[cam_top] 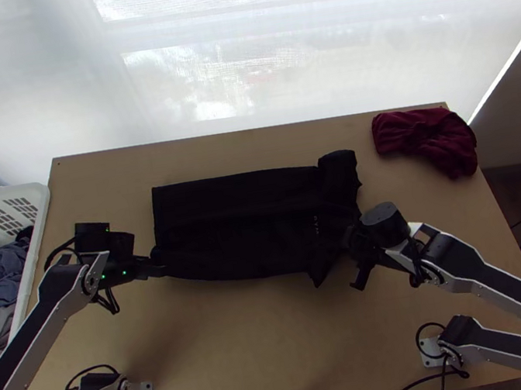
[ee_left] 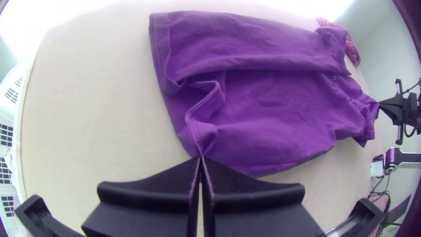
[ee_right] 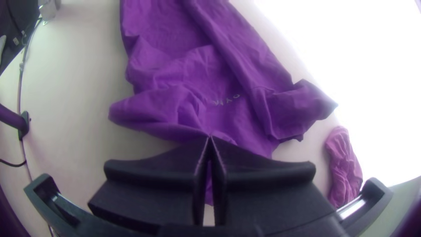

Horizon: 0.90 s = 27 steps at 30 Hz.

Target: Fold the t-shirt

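Two robot arms hold one dark t-shirt (cam_top: 235, 234), laid lengthwise on a wooden counter (cam_top: 244, 346), its far side folded inward as a long strip. The left arm (cam_top: 27, 336) has its jaws clamped on the near corner of the hem (ee_left: 198, 131); the right arm (cam_top: 510, 293) has its jaws clamped on fabric at the shoulder end. Gripping both ends of the near side probably keeps it straight for folding across. Dark red cloth (cam_top: 424, 135) sits at the far right corner, likely set aside to leave working room.

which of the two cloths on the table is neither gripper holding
The dark red cloth, bunched at the far right; the black t-shirt is pinched by the left gripper and the right gripper.
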### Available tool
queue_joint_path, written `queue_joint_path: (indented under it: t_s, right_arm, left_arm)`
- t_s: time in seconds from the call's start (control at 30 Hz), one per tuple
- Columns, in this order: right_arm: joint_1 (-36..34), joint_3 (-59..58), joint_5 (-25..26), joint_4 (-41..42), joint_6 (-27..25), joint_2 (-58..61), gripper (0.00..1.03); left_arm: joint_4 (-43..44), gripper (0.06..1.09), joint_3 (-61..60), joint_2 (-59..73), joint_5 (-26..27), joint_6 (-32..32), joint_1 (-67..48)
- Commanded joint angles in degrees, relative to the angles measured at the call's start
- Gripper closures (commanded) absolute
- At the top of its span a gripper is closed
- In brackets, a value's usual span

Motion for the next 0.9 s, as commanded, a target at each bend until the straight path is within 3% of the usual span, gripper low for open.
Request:
queue_joint_path:
  t_s: [0.0,0.87]
  right_arm:
    - [-5.03,4.22,-0.08,-0.46,-1.04,-0.30,1.00]
    - [-17.16,15.29,-1.04,4.90,-3.94,12.27,1.00]
  left_arm:
    - [-0.84,1.05,0.38,-2.14,-0.02,0.76,2.11]
    - [0.48,1.05,15.67,8.15,-0.02,1.20,3.87]
